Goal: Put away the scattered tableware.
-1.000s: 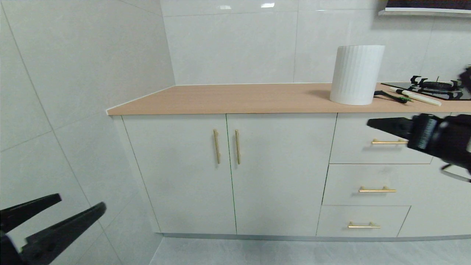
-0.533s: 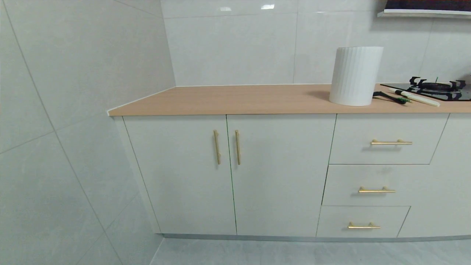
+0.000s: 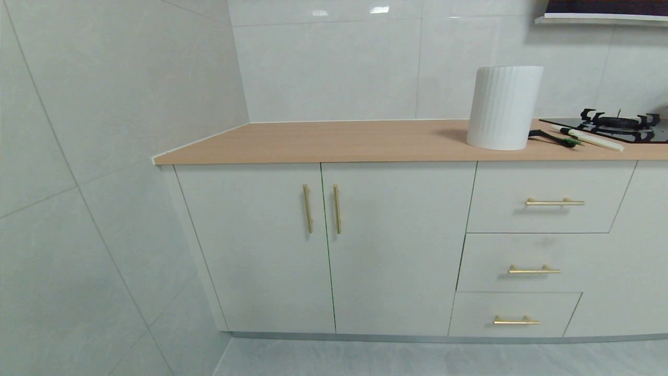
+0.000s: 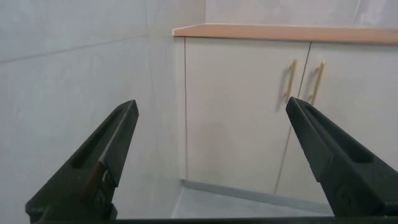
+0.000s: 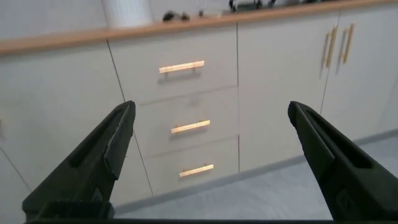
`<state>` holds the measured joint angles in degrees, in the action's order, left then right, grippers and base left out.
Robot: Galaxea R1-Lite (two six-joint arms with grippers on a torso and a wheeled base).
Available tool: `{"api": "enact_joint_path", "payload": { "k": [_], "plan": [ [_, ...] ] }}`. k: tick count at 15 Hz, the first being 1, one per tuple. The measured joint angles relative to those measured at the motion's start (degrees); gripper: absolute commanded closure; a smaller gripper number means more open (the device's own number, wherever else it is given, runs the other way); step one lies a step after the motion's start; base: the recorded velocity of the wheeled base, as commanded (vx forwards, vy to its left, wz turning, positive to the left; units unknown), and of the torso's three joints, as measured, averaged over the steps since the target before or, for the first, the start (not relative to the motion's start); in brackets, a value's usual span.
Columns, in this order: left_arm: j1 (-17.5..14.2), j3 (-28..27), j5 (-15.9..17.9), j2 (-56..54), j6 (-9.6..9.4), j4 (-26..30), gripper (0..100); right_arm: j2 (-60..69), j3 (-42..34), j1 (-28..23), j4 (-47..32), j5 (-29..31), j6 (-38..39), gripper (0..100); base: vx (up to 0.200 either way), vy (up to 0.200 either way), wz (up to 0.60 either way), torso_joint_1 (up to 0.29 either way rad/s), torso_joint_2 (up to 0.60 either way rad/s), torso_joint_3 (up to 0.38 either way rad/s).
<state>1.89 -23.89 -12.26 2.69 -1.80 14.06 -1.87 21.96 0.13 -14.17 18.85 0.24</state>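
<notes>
A tall white ribbed holder [image 3: 503, 107] stands on the wooden counter [image 3: 339, 140]. Just to its right lie a dark utensil with a green handle [image 3: 556, 138] and a long white utensil [image 3: 592, 139], beside the black hob [image 3: 618, 125]. My left gripper [image 4: 211, 104] is open with nothing between its fingers, low in front of the cabinet's left corner by the tiled wall. My right gripper [image 5: 211, 106] is open too and holds nothing; it faces the drawers [image 5: 181, 66] below counter height. The white holder [image 5: 126, 11] and the utensils [image 5: 177, 16] appear far off on the counter there.
Under the counter are two white doors with gold handles [image 3: 322, 208] and three drawers with gold handles [image 3: 535, 270] on the right. A tiled wall [image 3: 104, 130] closes the left side. Grey floor [image 3: 417, 357] lies in front of the cabinets.
One second ago both grippers showed in the head view, left low at the left edge, right before the top drawer. Both have since dropped out of it. Nothing on the counter moved.
</notes>
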Motion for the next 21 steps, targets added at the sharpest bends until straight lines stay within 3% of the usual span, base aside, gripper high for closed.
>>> {"api": "enact_joint_path", "payload": {
  "k": [2,4,6,8,9,12,16,21],
  "plan": [
    [-1.21,5.02,-0.62,-1.57,-0.46,-0.62,0,1.10,-4.60,-0.32,1.52,-0.60,0.22,0,0.000,0.000,0.00,0.000,0.00,0.000],
    [-1.62,11.93,1.02,-2.32,-0.66,-3.55,0,1.56,-11.81,-0.40,11.04,-3.46,-0.09,0,0.000,0.000,0.00,0.000,0.00,0.000],
    [-1.78,18.71,4.58,-2.56,-0.88,-11.48,0,1.77,-18.90,-0.40,20.10,-9.03,-2.10,0,0.000,0.000,0.00,0.000,0.00,0.000],
    [-1.78,22.30,9.47,-2.62,-0.82,-14.96,0,1.87,-21.14,-0.40,16.87,-13.02,-2.47,0,0.000,0.000,0.00,0.000,0.00,0.000],
    [-1.78,23.13,11.29,-2.65,-0.73,-14.57,0,1.87,-21.49,-0.40,16.48,-14.71,-2.35,0,0.000,0.000,0.00,0.000,0.00,0.000],
    [-1.76,23.80,12.08,-2.67,1.15,-14.06,0,1.87,-21.74,-0.34,14.43,-16.64,-1.83,0,0.000,0.000,0.00,0.000,0.00,0.000],
    [-1.73,23.89,12.24,-2.67,-0.73,-14.03,0,1.87,-21.85,-0.29,14.37,-16.99,-1.74,0,0.000,0.000,0.00,0.000,0.00,0.000],
    [-1.73,23.89,12.29,-2.67,1.01,-14.06,0,1.87,-21.88,-0.32,14.30,-16.96,0.09,0,0.000,0.000,0.00,0.000,0.00,0.000]
  ]
}}
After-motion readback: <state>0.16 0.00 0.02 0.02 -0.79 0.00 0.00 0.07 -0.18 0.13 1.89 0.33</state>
